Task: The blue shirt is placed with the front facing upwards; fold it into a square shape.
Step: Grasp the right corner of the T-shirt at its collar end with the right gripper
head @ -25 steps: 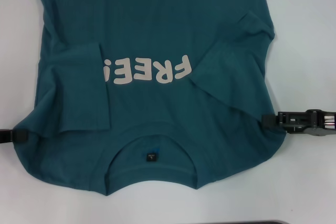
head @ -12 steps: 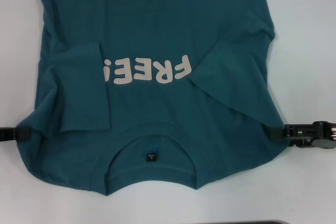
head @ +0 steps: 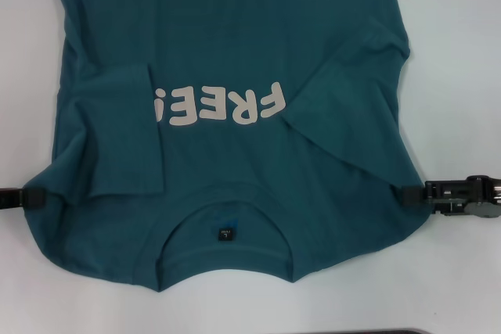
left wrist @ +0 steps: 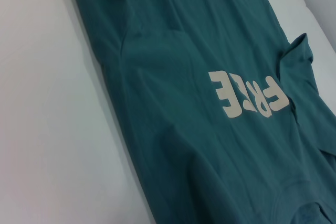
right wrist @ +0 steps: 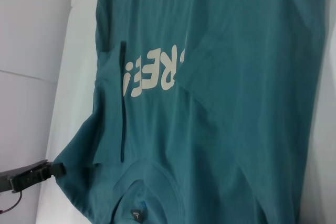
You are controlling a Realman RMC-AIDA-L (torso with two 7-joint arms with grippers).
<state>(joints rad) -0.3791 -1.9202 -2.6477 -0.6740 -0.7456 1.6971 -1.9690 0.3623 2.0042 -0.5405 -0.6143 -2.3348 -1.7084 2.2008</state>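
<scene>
The blue shirt (head: 235,29) lies flat on the white table with its front up. Its pale "FREE" lettering (head: 223,107) and neck label (head: 225,235) show, and the collar is nearest me. Both short sleeves are folded inward over the chest. My left gripper (head: 33,197) lies low at the shirt's left shoulder edge, touching the cloth; the right wrist view also shows this left gripper (right wrist: 55,170) there. My right gripper (head: 409,195) lies low at the right shoulder edge, its tip over the cloth. The left wrist view shows only the shirt (left wrist: 173,56) and bare white table.
White table (head: 458,52) shows bare on both sides of the shirt and in front of the collar. The shirt's hem end runs out of the head view at the far side. A dark strip (head: 391,332) marks the table's near edge.
My right gripper has slid outward and nearer to me along the right shoulder edge. My left gripper has edged slightly inward against the left shoulder. The shirt has hardly shifted.
</scene>
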